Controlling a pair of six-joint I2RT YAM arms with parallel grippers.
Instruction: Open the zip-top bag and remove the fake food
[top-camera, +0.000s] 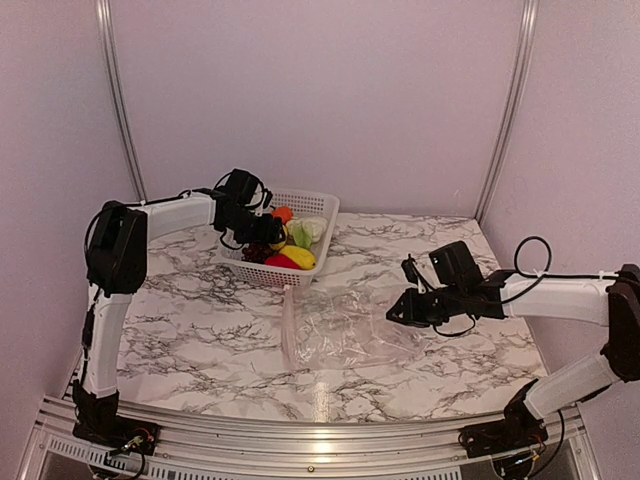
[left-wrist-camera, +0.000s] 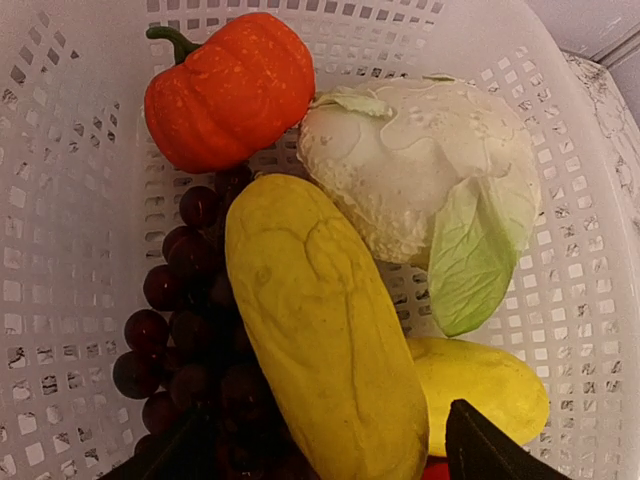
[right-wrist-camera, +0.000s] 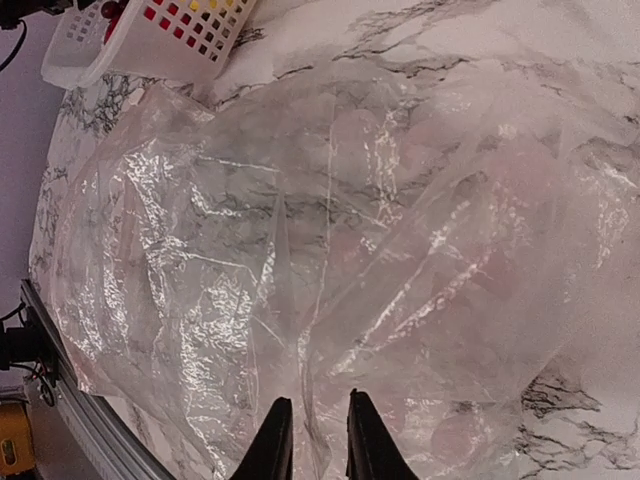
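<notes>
Left arm reaches out over the white basket (top-camera: 322, 203) at the far side of the marble table (top-camera: 200, 330). Left gripper (left-wrist-camera: 320, 460) hangs just above the fake food (top-camera: 290, 245), jaws spread wide, one dark fingertip (left-wrist-camera: 490, 450) on each side of the long yellow piece (left-wrist-camera: 320, 340); I see no contact with it. All the food I can make out sits in the basket: orange piece (left-wrist-camera: 230, 90) against the cabbage (left-wrist-camera: 420, 170), dark grapes (left-wrist-camera: 185, 300) to the left, a second yellow piece (left-wrist-camera: 490, 385) under the long one, and a red piece (top-camera: 278, 261) at the near rim. The zip-top bag (top-camera: 340, 335) lies crumpled on the table, just in front of the basket. Right gripper (top-camera: 400, 308) is at the bag's right edge. On its wrist view the fingers (right-wrist-camera: 275, 445) stand close, with a slim gap and bag film showing between them. They do not pinch it.
</notes>
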